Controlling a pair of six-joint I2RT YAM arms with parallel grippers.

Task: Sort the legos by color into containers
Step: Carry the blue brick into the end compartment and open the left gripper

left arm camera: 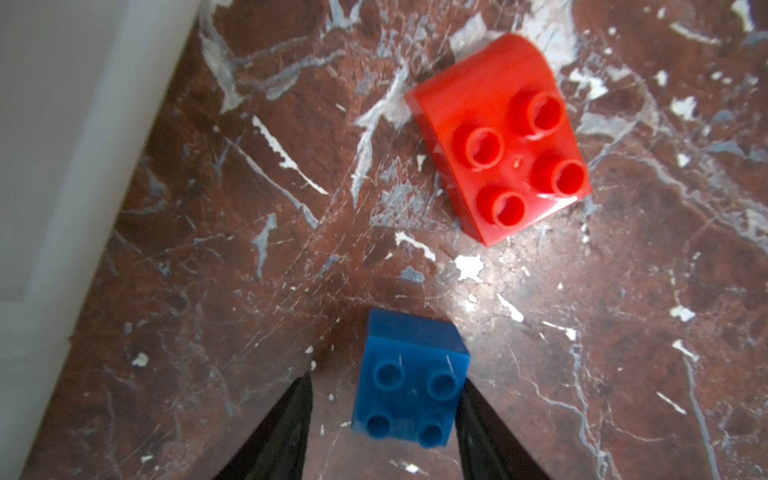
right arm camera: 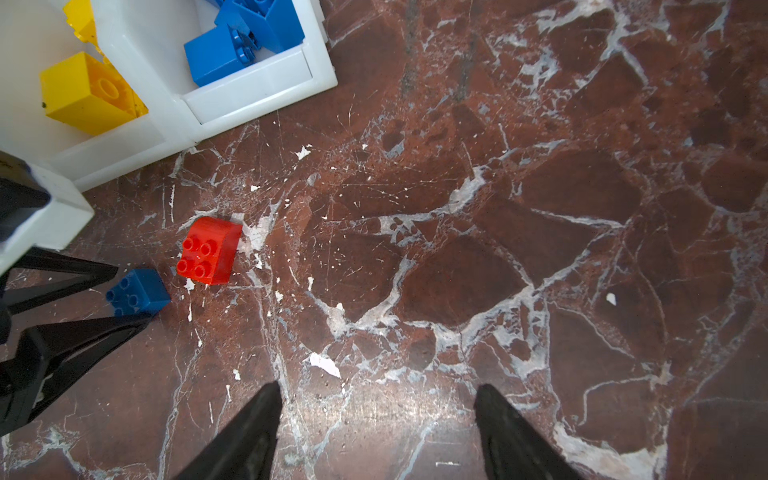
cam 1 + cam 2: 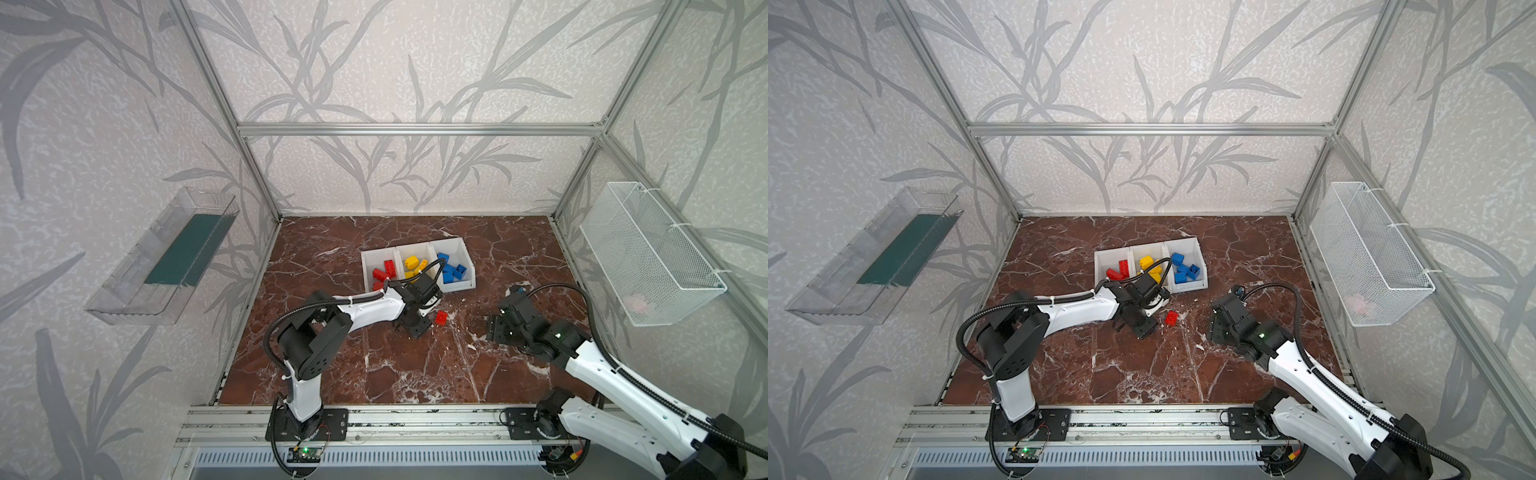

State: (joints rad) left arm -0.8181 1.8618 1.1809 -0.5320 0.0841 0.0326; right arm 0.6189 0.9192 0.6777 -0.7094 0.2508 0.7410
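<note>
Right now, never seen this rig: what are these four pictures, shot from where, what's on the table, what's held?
Two white robot arms, each ending in a two-finger gripper, stand at the front edge of a marble-patterned table. Both top views come from two cameras overhead; the other two come from cameras on the arms' wrists, looking past the fingers. On the table sit three joined white bins holding red, yellow and blue bricks, one colour each. Two bricks lie loose: a red brick and a blue brick. The left gripper straddles the blue brick; a gap shows at one finger, so it isn't clamped yet. The right gripper is open and empty, over the marble.
</note>
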